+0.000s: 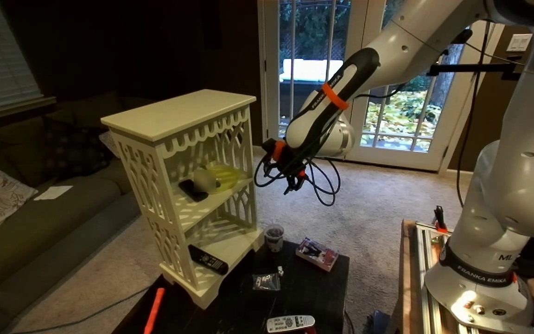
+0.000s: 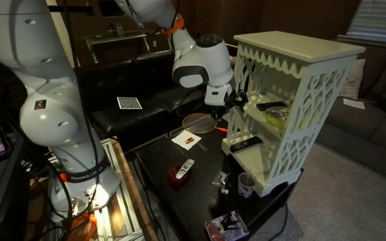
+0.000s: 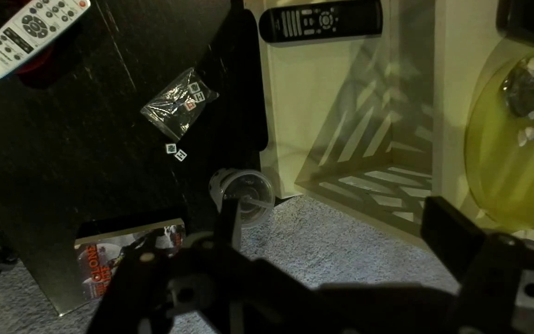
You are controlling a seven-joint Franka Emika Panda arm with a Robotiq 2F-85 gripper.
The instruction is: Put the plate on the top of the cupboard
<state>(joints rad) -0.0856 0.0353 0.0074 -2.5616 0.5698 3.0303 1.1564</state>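
The yellow-green plate [image 1: 230,177] lies on the cupboard's middle shelf, with a glossy item and pale pieces on it. It also shows in an exterior view [image 2: 270,117] and at the right of the wrist view [image 3: 503,178]. The cream cupboard [image 1: 179,113] stands on the low black table; its flat top [image 2: 300,45] is bare in both exterior views. My gripper [image 3: 334,214] is open and empty, its fingers wide apart. In an exterior view the gripper [image 2: 230,107] hangs in front of the cupboard's open side, at about middle-shelf height, apart from the plate.
A dark flat object [image 1: 193,190] lies beside the plate. A black remote [image 2: 246,144] lies on the lower shelf. A clear cup [image 3: 248,185], a book [image 1: 317,254], a bag of dice [image 3: 179,104] and a white remote [image 2: 185,168] are on the table [image 2: 196,187].
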